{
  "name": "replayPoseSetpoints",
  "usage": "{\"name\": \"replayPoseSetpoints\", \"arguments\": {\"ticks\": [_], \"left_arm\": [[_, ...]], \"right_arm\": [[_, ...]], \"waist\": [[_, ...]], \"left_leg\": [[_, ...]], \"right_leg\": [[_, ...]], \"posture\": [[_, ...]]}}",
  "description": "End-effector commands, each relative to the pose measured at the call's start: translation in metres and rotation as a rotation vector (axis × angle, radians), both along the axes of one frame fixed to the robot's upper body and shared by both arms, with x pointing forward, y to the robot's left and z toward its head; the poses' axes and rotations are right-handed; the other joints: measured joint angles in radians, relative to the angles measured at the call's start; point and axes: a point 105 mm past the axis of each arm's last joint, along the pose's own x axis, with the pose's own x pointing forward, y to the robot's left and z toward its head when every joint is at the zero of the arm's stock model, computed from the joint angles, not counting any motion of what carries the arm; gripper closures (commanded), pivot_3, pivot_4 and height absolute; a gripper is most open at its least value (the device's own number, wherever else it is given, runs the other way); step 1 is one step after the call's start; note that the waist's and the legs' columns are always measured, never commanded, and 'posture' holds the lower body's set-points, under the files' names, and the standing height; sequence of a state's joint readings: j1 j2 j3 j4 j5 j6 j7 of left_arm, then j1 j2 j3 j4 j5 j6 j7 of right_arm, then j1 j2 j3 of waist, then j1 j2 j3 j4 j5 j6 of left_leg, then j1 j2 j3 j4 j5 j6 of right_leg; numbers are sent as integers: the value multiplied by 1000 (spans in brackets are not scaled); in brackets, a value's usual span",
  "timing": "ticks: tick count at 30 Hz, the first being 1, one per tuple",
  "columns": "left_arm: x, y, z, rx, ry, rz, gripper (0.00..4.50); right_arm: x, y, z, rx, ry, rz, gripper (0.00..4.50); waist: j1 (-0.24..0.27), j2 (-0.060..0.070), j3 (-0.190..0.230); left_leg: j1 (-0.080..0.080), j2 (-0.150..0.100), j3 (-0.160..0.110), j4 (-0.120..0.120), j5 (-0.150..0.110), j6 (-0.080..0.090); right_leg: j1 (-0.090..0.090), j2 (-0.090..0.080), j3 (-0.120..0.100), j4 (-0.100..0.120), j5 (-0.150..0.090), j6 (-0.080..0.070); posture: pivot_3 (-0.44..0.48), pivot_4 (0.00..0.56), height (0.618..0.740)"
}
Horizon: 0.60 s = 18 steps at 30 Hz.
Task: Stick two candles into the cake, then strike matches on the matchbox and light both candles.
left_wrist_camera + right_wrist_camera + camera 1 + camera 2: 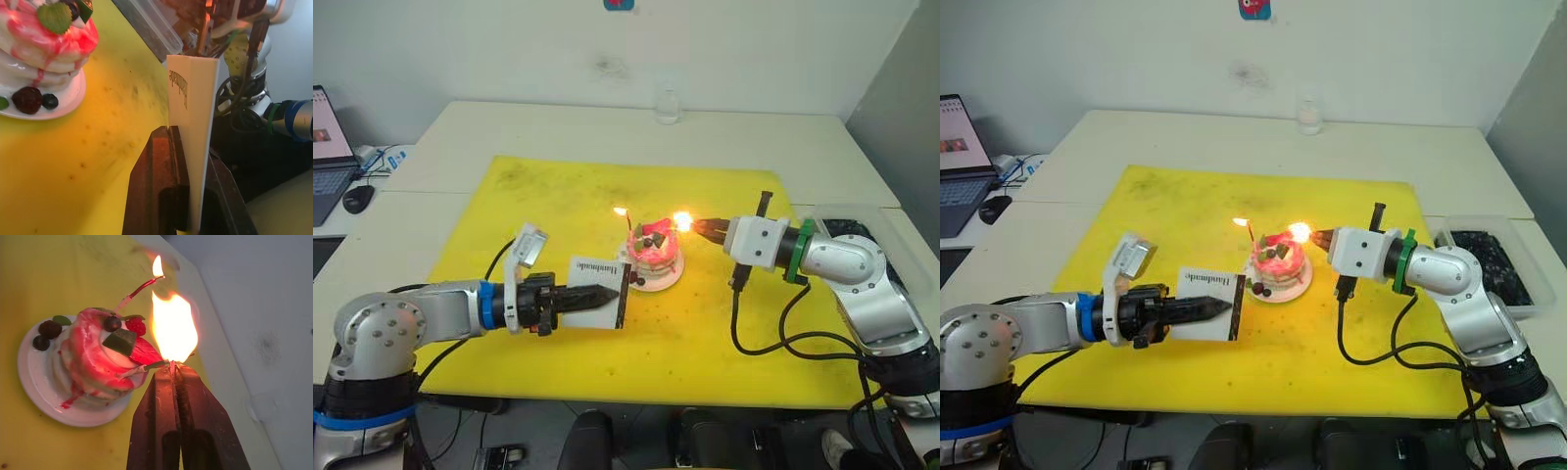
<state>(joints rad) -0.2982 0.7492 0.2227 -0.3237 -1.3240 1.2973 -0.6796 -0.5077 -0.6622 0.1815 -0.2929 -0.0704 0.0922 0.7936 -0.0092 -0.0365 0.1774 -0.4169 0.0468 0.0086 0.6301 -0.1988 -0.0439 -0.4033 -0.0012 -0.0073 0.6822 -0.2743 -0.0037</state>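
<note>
Flaming right claw (172, 368) beside cake (95, 357)

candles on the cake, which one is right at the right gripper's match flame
The candle sticking out of the cake toward the right gripper, inside the big flame. The other candle leans up on the far side with its own small flame.

Counting the things on the yellow mat

There is one small round pink cake (654, 253) on one small white plate (671, 277). Two thin candles stand in it: one burning candle (139, 288) and one leaning candle (142, 368). There are two flames. There is one flat white matchbox (599, 279), one yellow mat (558, 186), one clear glass (667, 105) and one laptop (328, 157).
</note>
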Motion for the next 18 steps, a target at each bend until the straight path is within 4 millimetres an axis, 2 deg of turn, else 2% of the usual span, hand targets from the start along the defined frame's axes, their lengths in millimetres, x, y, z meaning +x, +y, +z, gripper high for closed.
{"name": "replayPoseSetpoints", "arguments": {"ticks": [1,18], "left_arm": [[-5,-8,3,-16,-36,-30,4500],[1,-15,4,-28,-48,-41,4500]], "right_arm": [[5,3,14,3,-77,-16,4472],[13,9,3,-12,-78,-37,4472]], "waist": [[2,0,0],[5,0,0]], "left_leg": [[0,0,0,0,0,0],[0,0,0,0,0,0]], "right_leg": [[0,0,0,0,0,0],[0,0,0,0,0,0]], "posture": [[0,150,740],[0,150,740]]}}
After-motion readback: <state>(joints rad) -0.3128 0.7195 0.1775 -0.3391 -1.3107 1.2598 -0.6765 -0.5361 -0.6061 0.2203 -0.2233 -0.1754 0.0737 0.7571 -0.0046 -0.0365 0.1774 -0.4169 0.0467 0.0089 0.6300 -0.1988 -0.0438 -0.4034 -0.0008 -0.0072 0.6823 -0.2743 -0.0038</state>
